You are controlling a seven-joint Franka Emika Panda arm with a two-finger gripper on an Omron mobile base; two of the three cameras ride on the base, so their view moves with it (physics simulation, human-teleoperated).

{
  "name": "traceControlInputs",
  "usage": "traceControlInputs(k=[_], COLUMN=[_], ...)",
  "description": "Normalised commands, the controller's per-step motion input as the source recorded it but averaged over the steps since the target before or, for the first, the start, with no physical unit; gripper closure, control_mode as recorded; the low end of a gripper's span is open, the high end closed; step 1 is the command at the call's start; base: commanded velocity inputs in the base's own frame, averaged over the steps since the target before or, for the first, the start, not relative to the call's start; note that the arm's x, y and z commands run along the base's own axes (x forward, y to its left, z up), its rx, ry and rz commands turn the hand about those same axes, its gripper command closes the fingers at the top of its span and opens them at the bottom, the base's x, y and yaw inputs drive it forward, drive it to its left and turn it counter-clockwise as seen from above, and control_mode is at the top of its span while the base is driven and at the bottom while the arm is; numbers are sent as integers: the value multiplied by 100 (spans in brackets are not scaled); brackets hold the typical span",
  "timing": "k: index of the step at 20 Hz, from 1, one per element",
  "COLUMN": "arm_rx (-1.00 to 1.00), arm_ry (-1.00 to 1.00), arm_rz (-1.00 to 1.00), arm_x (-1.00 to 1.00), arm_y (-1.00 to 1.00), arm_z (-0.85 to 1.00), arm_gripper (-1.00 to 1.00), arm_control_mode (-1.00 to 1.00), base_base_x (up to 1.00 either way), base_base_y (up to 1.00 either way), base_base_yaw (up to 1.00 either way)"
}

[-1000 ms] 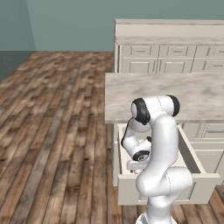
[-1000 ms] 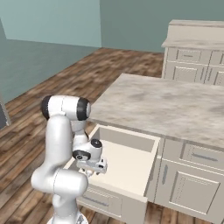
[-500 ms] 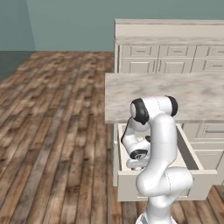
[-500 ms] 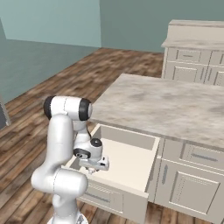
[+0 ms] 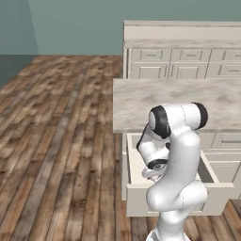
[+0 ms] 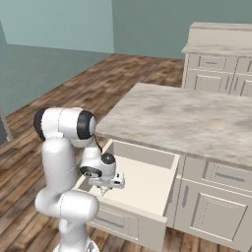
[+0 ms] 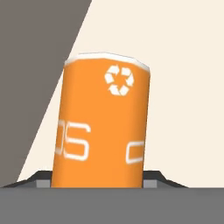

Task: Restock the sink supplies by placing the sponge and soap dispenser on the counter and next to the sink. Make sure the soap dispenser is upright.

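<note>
The white arm reaches down into the open cream drawer [image 5: 134, 164] that is pulled out from under the freestanding island's beige-grey marbled stone top [image 5: 141, 101]. The two-finger gripper [image 6: 103, 191] sits low inside the drawer, near its front left corner as seen in the right base view.

In the hand view, an orange cylindrical soap dispenser [image 7: 103, 122] with white lettering and a white recycling symbol lies on the pale drawer floor. Its long axis runs straight away from the hand, its lower end lying between the gripper's dark finger bases. The far end has a thin white rim and points toward the top of that view, leaning slightly right. It lies on its side, not upright. A darker drawer wall [image 7: 30, 65] runs diagonally just beside its left flank.

Jaws: narrowed around the orange body, which fills the gap between them. Contact at the pads is hidden, so I cannot tell if the grip is firm.
</note>
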Motion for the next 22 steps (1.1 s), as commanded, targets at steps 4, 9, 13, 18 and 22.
traceControlInputs(k=[4, 9, 13, 18, 22], arm_rx=[0, 0, 0, 0, 0], arm_ry=[0, 0, 0, 2, 5], arm_rz=[7, 4, 1, 1, 4], arm_x=[-3, 0, 0, -22, -64], arm_y=[-33, -10, -7, -6, 0], arm_z=[100, 100, 100, 100, 100], arm_gripper=[100, 100, 100, 100, 100], arm_control_mode=[-100, -100, -100, -100, -100], base_base_x=[0, 0, 0, 0, 0], base_base_y=[0, 0, 0, 0, 0], base_base_yaw=[0, 0, 0, 0, 0])
